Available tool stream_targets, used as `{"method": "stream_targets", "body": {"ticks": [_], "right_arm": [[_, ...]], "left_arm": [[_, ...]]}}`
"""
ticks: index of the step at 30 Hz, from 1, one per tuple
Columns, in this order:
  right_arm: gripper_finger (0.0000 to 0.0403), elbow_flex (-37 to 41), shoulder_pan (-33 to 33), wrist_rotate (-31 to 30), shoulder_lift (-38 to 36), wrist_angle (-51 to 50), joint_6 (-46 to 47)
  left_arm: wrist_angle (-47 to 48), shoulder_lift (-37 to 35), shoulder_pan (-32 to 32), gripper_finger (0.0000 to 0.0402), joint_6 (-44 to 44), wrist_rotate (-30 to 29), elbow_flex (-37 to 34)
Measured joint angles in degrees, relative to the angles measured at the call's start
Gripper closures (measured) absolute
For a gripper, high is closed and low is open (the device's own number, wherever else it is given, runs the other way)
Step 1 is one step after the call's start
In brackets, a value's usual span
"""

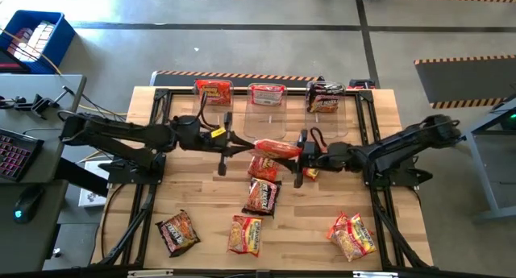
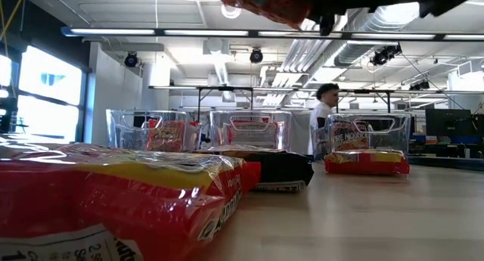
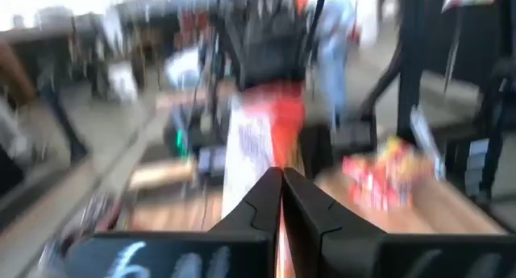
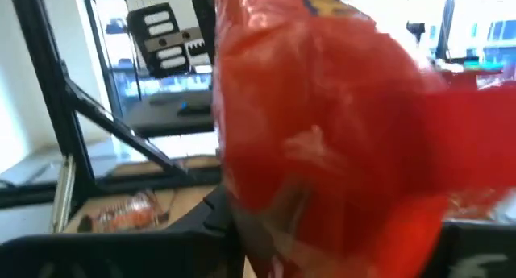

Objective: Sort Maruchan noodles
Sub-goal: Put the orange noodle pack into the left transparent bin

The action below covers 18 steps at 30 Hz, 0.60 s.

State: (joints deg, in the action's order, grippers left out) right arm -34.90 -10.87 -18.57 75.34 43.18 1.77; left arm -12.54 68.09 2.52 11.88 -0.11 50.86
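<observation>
Jaws of the left gripper are shut beside one end of a crinkly orange-red noodle packet, held above the table's middle. Right gripper pinches its other end, jaws partly closed on the glossy plastic.

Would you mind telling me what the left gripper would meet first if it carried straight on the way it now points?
Most likely the red noodle packet held up between the two arms: the left gripper, shut, points right at it. Beyond it is the right gripper. Whether the left fingers already pinch the packet's edge is unclear.
</observation>
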Motion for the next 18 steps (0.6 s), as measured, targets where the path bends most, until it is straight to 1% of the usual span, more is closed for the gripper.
{"method": "stream_targets", "body": {"ticks": [3, 5, 7, 9, 13, 16, 18], "right_arm": [[0.0293, -1.57, 1.23, 0.02, -5.18, -15.05, 2.95], [0.0293, -3.56, 2.27, 0.20, -6.30, -23.93, 4.19], [0.0293, -5.53, 3.18, 0.92, -6.06, -30.11, 4.34], [0.0293, -7.46, 3.90, 2.35, -4.12, -32.75, 4.23], [0.0293, -10.17, 4.52, 4.41, 1.01, -33.98, 2.43], [0.0293, -12.14, 4.52, 5.16, 4.17, -33.95, 2.23], [0.0294, -12.97, 4.50, 5.40, 5.85, -34.63, 2.26]], "left_arm": [[16.41, -2.59, 0.03, 0.0393, -1.68, -2.39, 4.24], [25.41, -3.18, 0.43, 0.0382, -2.93, -4.30, 7.72], [31.82, -2.54, 1.20, 0.0367, -4.52, -5.39, 10.60], [36.27, -0.84, 2.24, 0.0348, -5.87, -5.39, 13.10], [42.02, 4.77, 5.07, 0.0313, -5.81, -5.91, 18.27], [45.87, 9.08, 7.61, 0.0292, -4.12, -8.90, 23.39], [49.84, 11.79, 9.14, 0.0281, -2.92, -12.29, 27.35]]}}
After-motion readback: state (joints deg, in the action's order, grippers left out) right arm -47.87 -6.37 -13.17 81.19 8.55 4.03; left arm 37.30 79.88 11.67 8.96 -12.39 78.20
